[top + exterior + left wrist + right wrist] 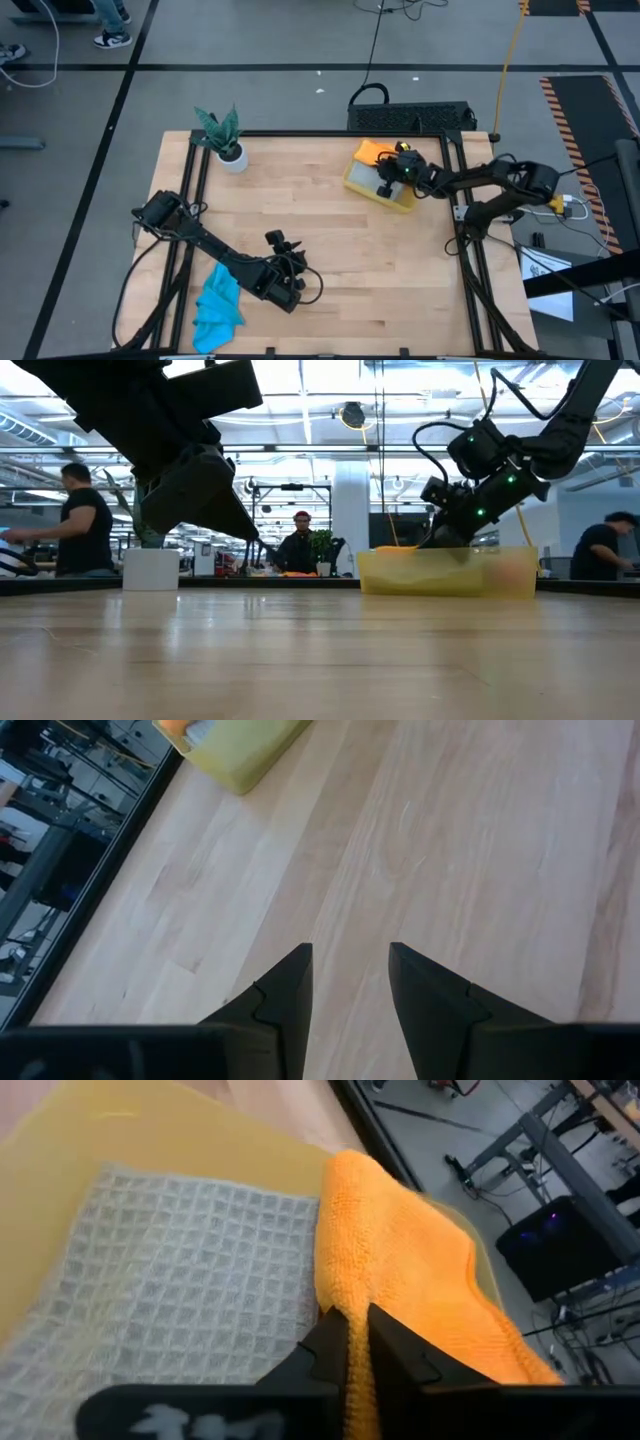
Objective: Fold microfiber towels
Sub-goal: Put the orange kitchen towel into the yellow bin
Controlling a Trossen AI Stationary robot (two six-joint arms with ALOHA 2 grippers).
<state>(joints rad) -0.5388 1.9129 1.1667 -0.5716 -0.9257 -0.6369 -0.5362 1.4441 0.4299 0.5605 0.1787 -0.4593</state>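
We judged it the fetching step: our right gripper [357, 1342] pinched the orange towel [400, 1270] in the yellow bin [362, 181], about to let it go, while our left gripper [350, 982] hung released.

Right gripper [386, 178] in yellow bin [372, 184], seemingly over orange towel [374, 152].

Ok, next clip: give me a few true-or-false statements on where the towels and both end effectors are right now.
1. The bright blue microfiber towel lies crumpled near the table's front edge, beside the left arm. True.
2. The right end effector pinches the orange microfiber towel inside the translucent yellow plastic bin. True.
3. The left end effector grips the blue towel. False: it is open over bare wood, holding nothing.
4. The grey waffle-weave towel lies spread on the table. False: it lies in the bin beside the orange one.
5. The small potted plant stands inside the bin. False: it stands at the table's far left corner.
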